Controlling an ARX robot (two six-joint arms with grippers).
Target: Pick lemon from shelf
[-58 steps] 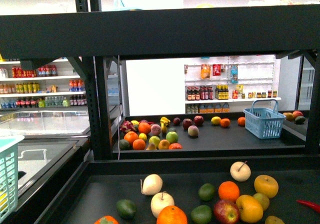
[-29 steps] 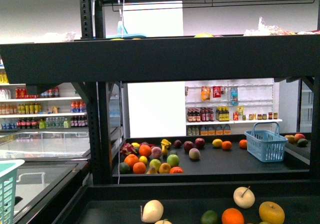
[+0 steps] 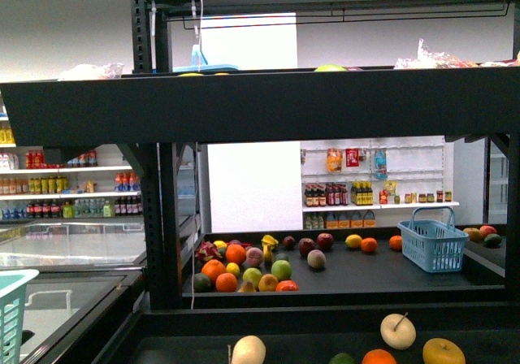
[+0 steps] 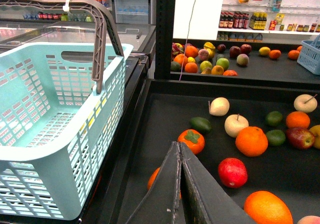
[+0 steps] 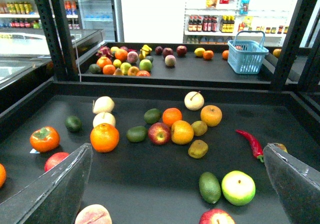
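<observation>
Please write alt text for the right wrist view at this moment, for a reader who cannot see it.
The open right gripper hangs over the shelf, a black tray deck scattered with fruit, holding nothing. Oranges, apples, limes, a red chili and a persimmon lie loose on the deck. Behind it, a second deck holds more fruit and a blue basket.

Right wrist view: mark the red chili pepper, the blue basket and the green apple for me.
red chili pepper (image 5: 251, 142), right wrist view, middle of its body.
blue basket (image 5: 244, 58), right wrist view, front wall.
green apple (image 5: 238, 187), right wrist view, top of the fruit.
</observation>
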